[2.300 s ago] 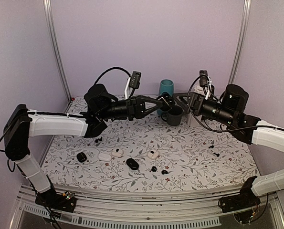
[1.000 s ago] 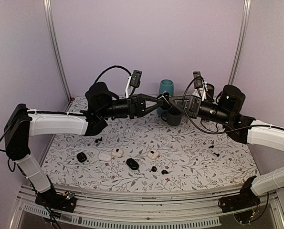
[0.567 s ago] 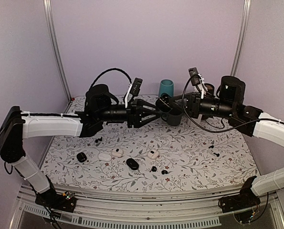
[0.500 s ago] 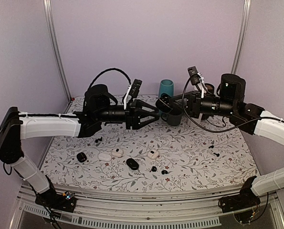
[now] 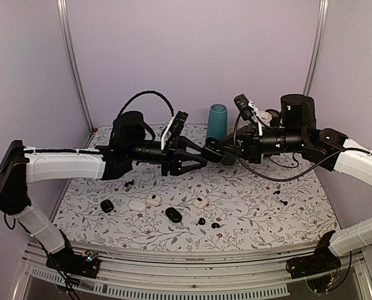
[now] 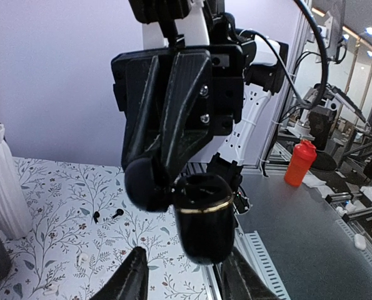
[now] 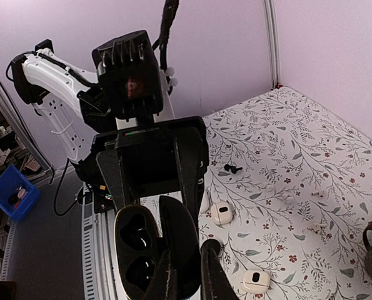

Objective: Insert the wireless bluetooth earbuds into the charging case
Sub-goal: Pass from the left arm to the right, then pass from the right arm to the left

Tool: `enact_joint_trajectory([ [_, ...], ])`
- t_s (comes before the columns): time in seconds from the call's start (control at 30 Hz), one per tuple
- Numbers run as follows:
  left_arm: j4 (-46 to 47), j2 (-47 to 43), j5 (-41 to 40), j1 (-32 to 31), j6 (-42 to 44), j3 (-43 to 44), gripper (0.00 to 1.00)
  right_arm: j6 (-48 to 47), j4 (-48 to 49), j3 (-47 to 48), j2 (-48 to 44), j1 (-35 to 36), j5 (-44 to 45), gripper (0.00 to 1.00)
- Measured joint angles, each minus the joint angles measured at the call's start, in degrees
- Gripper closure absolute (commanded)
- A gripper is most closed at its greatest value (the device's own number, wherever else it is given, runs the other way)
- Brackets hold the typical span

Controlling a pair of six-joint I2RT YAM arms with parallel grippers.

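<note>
Over floral table (image 5: pixel 267 206), charging case (image 5: pixel 211 150) points leftward.

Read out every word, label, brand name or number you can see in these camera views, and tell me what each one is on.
No text can be read in any view.
The open black charging case held in the right hand shows no print.
The red bottle beyond the table and the teal cup carry nothing legible.
Any marks on the arms are too small or blurred to read.
</note>
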Motion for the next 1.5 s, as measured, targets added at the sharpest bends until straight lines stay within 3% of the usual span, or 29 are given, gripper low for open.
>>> enact_joint_trajectory([
  [1.2,3.06,0.92,3.06,-0.31,-7.32,1.49,0.67,-2.38,-1.95,1.07,0.31,3.43,8.0,0.96],
  [1.33,3.15,0.92,3.04,-0.33,-7.41,1.49,0.75,-2.38,-1.95,1.11,0.31,3.43,8.02,0.96],
  [1.5,3.1,0.94,2.75,-0.28,-7.54,1.49,1.0,-2.45,-2.16,1.27,0.31,3.45,8.26,0.96],
])
